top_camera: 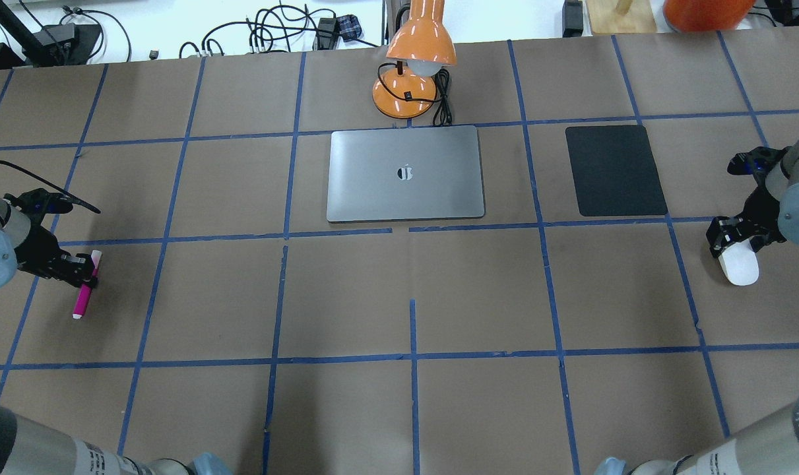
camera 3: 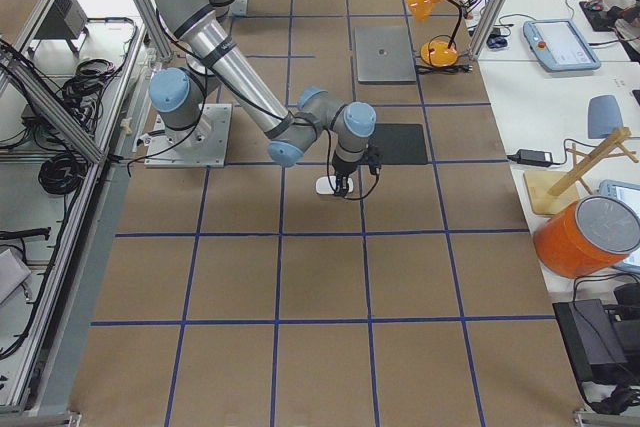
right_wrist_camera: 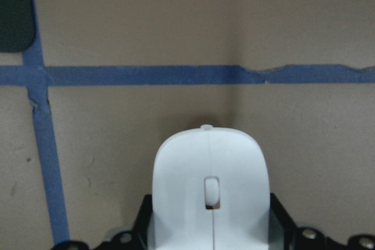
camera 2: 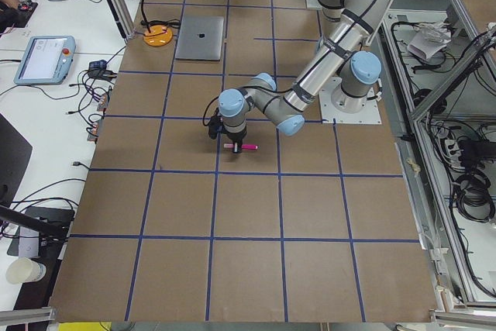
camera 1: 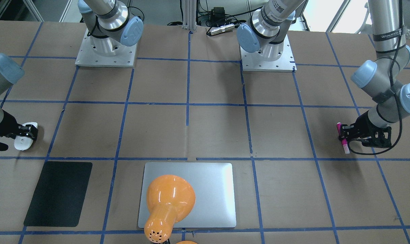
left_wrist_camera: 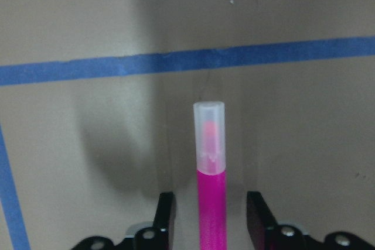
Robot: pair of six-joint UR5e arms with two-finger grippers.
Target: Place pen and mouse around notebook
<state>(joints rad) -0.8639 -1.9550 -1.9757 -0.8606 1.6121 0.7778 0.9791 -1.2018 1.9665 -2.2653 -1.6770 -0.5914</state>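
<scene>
The magenta pen (top_camera: 84,290) with its pale cap (left_wrist_camera: 209,130) lies on the paper at the table's left edge. My left gripper (top_camera: 89,274) stands open astride it, a gap showing on each side of the barrel in the left wrist view. The white mouse (top_camera: 739,267) rests on the table at the right edge. My right gripper (top_camera: 735,241) is shut on its rear end, the fingers hugging both flanks of the mouse (right_wrist_camera: 210,168). The silver notebook (top_camera: 406,173) lies closed at the far middle, well away from both.
An orange desk lamp (top_camera: 415,59) stands just behind the notebook, and its shade (camera 1: 169,200) is clear of the lid. A flat black mat (top_camera: 615,170) lies to the notebook's right. Blue tape lines grid the brown paper.
</scene>
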